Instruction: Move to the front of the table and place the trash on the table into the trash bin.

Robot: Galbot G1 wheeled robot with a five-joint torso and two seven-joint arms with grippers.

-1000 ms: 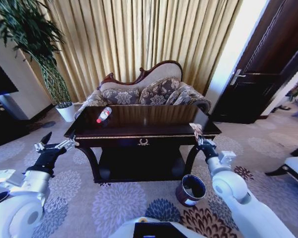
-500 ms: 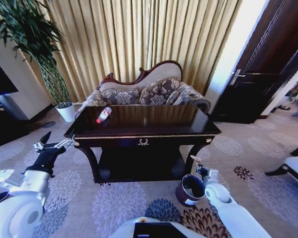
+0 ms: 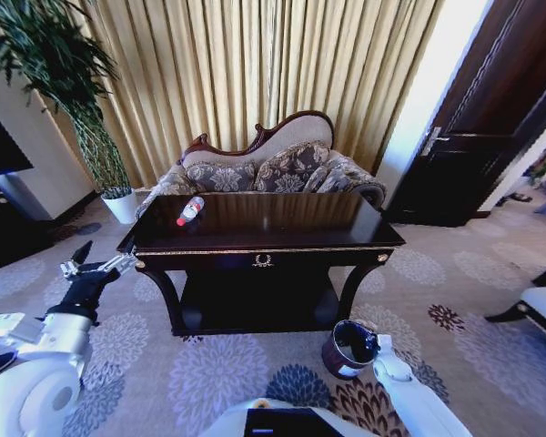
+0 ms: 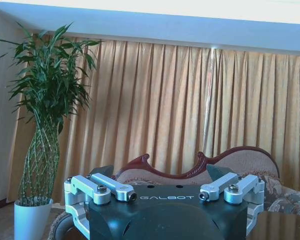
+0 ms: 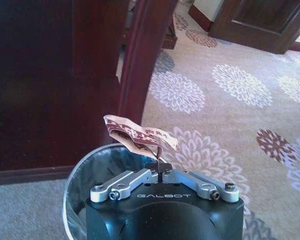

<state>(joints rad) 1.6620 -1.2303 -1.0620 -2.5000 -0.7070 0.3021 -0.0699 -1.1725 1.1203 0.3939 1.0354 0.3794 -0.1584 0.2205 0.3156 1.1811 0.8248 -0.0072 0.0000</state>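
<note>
- While the right gripper [image 5: 160,173] hangs just over the trash bin [image 3: 349,348], its jaws pinch the crumpled wrapper [image 5: 138,135].
- It sticks up above the bin's open mouth.
- On the table [image 3: 282,238], the bottle [image 3: 190,210] lies slanted, nearer the left gripper [image 3: 89,268], whose jaws are spread open.

Bright daylight through the curtains [image 3: 255,82]; head view bends at its edges.
</note>
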